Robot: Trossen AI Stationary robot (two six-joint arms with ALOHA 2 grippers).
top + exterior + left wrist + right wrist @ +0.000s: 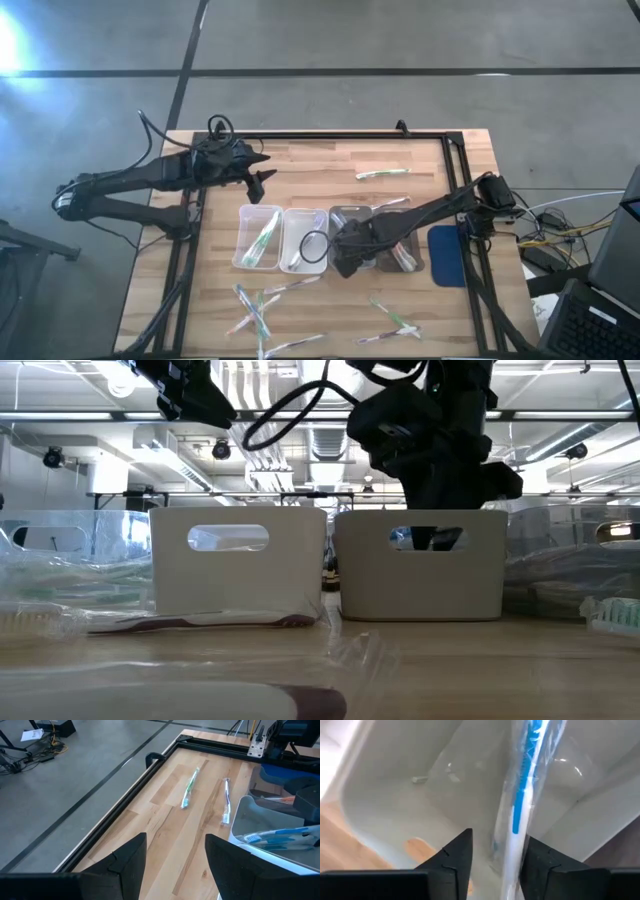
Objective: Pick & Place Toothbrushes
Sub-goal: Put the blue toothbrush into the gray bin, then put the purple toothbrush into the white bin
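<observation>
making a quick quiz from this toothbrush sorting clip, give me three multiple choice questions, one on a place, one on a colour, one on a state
1. Where is the right gripper?
A. over the row of trays
B. at the table's far edge
C. off the table

2. What colour is the wrapped toothbrush between the right gripper's fingers?
A. red
B. blue
C. green

3. How does the left gripper stand?
A. shut on a toothbrush
B. open and empty above the table
C. inside a tray

Key: 1 A, the high view shows it above the third clear tray in the row. 2 B, the right wrist view shows a blue handle inside clear wrapping. 3 B, the left wrist view shows its fingers apart with only bare wooden table between them.
</observation>
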